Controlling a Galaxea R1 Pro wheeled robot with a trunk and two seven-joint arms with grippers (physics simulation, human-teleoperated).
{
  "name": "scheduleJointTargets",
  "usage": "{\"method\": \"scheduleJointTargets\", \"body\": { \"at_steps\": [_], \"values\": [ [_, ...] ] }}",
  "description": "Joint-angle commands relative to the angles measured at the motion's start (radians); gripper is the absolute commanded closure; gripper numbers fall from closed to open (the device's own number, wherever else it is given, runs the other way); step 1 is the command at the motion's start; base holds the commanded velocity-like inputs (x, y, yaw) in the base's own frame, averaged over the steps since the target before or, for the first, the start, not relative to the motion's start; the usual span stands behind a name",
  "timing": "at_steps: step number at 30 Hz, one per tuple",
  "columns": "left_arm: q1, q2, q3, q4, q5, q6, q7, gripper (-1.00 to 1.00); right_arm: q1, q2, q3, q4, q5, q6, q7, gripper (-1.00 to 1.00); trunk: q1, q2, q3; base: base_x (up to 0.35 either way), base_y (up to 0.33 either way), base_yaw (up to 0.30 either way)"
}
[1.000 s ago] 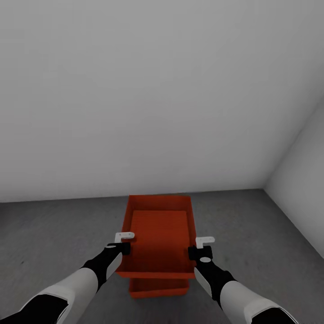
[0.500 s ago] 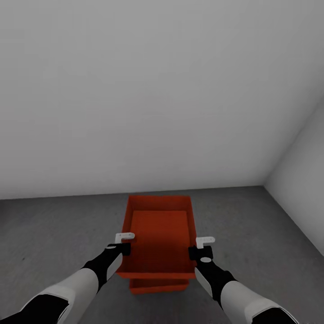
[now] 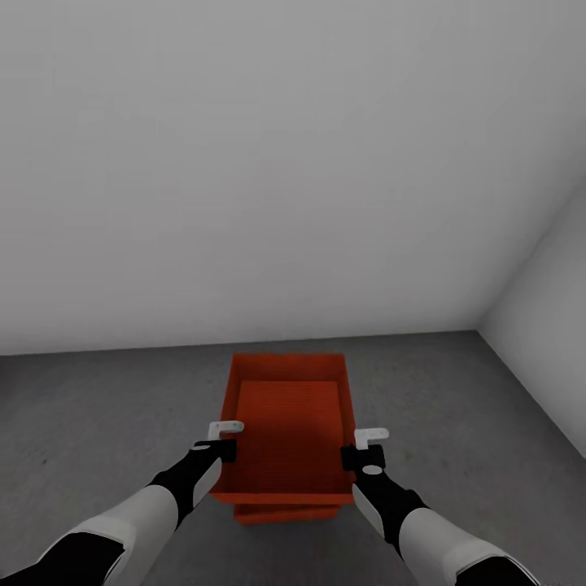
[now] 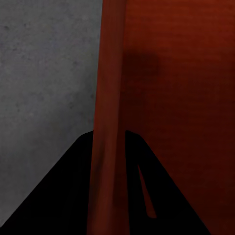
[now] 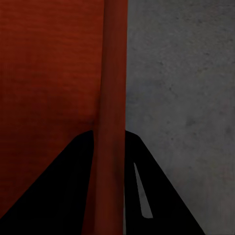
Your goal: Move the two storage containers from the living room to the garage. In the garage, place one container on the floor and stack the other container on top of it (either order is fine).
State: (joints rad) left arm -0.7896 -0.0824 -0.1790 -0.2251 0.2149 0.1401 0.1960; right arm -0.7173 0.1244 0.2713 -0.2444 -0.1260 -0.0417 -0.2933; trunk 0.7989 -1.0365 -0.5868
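Stacking step, garage corner. The upper container (image 3: pixel 286 431) is held by both arms over the lower container (image 3: pixel 286 513), which sits on the dark grey concrete floor (image 3: pixel 98 423) just short of the light grey wall (image 3: pixel 244 163).

Change over the last second: the visible strip of the lower container below the upper one's near wall has shrunk steadily, from a deep band to a thin sliver. The upper container's outline, the arms and the wall line sit at nearly the same place in the head view. Judgement: the held bin is being lowered onto, or nesting into, the lower one; contact between them cannot be confirmed from these views.

Left gripper (image 3: pixel 223 438): fingers clenched on the upper container's left long wall; the left wrist view shows the rim (image 4: pixel 110 117) running straight between the fingers, floor to one side, bin interior to the other. Right gripper (image 3: pixel 368 447): same, grasping the right long wall, rim (image 5: pixel 113 117) between the fingers.

Alignment: upper bin looks square over the lower one, no obvious skew; the lower bin's far end is hidden.

Task status (judgement): both containers are in the garage, one already on the floor; stacking is nearly done. What remains: seat the bin, open both sets of fingers, withdraw. Risk: letting go before it seats could leave it tilted.
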Motion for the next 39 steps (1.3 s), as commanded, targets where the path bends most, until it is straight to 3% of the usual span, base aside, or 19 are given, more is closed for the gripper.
{"method": "scheduleJointTargets", "body": {
  "at_steps": [1,19,39],
  "values": [
    [0.0,0.027,0.018,-0.005,-0.016,-0.079,0.011,1.0,-0.001,-0.003,-0.027,0.004,-0.02,-0.006,-0.04,1.0,0.0,-0.001,-0.002,0.0,0.0,0.0],
    [0.0,0.027,0.018,-0.005,-0.016,-0.079,0.011,1.0,-0.001,-0.004,-0.027,0.004,-0.02,-0.005,-0.037,1.0,0.0,-0.001,-0.031,0.0,0.0,0.0],
    [0.0,0.027,0.018,-0.005,-0.017,-0.079,0.011,1.0,-0.001,-0.005,-0.027,0.004,-0.02,-0.003,-0.038,1.0,0.0,-0.001,-0.032,0.0,0.0,0.0]
  ]
}}
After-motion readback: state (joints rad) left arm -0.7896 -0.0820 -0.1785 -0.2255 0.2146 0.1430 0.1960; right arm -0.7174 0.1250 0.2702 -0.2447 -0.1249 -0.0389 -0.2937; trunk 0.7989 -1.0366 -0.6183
